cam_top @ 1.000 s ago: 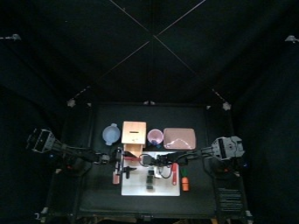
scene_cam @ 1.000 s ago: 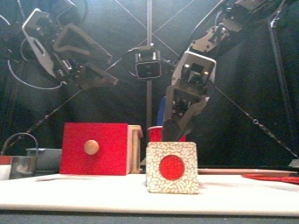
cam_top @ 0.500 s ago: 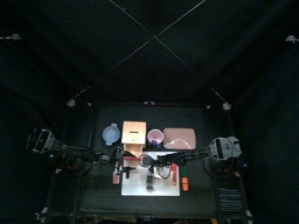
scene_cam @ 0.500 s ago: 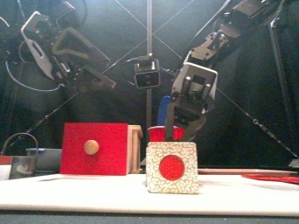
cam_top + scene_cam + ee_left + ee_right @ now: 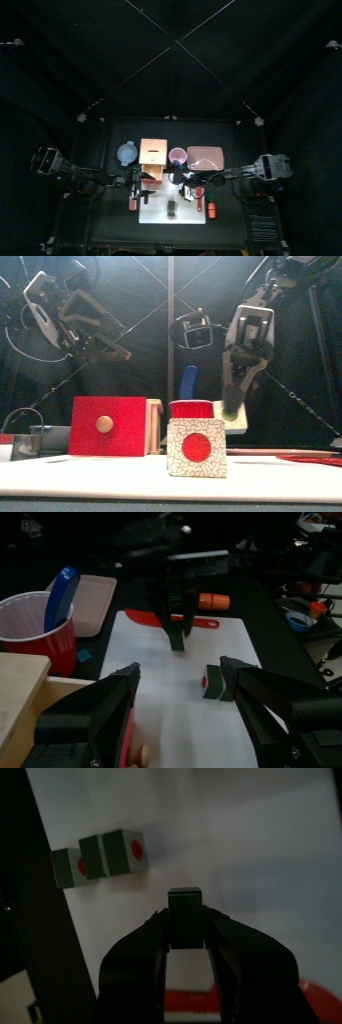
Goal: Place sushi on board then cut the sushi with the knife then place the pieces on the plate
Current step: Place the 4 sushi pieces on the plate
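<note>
1. Right end effector point(image 5: 182, 900) now hangs to the right of the cup point(image 5: 191, 408) in the front view. Half a second earlier it was over the board, in front of the cup. The blue knife point(image 5: 189, 380) remains in the cup.
2. The right end effector's jaws are partly open, and no knife shows between them. The left end effector point(image 5: 178, 669) is spread wide and empty, high over the board point(image 5: 160, 717).
3. The sushi point(image 5: 197, 448) lies on the board, at lower centre of the front view. Its red-centred end face is turned to that camera, so its long axis is judged to run front to back. In the left wrist view it appears just inside one jaw of the left end effector, the nearer of the two. In the right wrist view it lies at upper left, apart from the partly open jaws.
4. Deciding relation: the knife is not yet taken. It rises nearly upright from the cup, leaning slightly to frame right. In the front view it stands up and left of the right end effector.
5. Room: in the top view the cup stands above the board's upper edge, between the box point(image 5: 154, 155) and the tray point(image 5: 203, 156). Both crowd its sides, so the open approach is judged to be from above.
</note>
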{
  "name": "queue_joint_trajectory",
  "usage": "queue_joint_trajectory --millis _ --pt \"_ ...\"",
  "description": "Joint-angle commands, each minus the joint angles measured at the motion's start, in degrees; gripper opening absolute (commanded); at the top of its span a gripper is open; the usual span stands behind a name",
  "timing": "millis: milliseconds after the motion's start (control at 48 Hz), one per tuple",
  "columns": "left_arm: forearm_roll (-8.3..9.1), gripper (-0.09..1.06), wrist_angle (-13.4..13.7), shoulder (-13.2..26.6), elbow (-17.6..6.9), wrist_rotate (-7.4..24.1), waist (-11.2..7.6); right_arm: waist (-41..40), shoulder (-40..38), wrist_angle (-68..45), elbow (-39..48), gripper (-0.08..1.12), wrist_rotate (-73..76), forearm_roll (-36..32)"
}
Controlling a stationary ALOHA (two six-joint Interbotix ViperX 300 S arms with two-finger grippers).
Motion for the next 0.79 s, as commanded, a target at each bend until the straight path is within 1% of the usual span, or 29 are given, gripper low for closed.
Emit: queue_joint_trajectory --millis 21,146,271,438,583,792 --pt "0.18 0.97 -0.5 -0.3 -0.8 0.1 -0.09 -3.0 -5.3 -1.0 2.9 0.52 5.7 -2.9" --pt "0.18 0.97 -0.5 -0.2 -0.8 0.1 -0.09 -6.7 -7.2 -1.1 5.4 0.52 14.0 -8.8" --pt "0.18 0.97 -0.5 -0.1 -0.7 0.1 -0.09 -10.5 -7.4 -1.1 5.6 0.52 22.9 -14.7" --pt "0.18 0.97 -0.5 0.0 -0.6 0.1 -0.09 -15.2 -5.7 -1.5 4.1 0.52 35.9 -25.8" --pt "0.18 0.97 -0.5 0.0 -0.4 0.1 -0.09 -17.1 -2.8 -0.1 3.1 0.52 47.2 -34.6" --pt "0.18 0.97 -0.5 0.1 -0.1 0.1 -0.09 -17.7 0.7 4.8 1.6 0.52 60.3 -43.4"
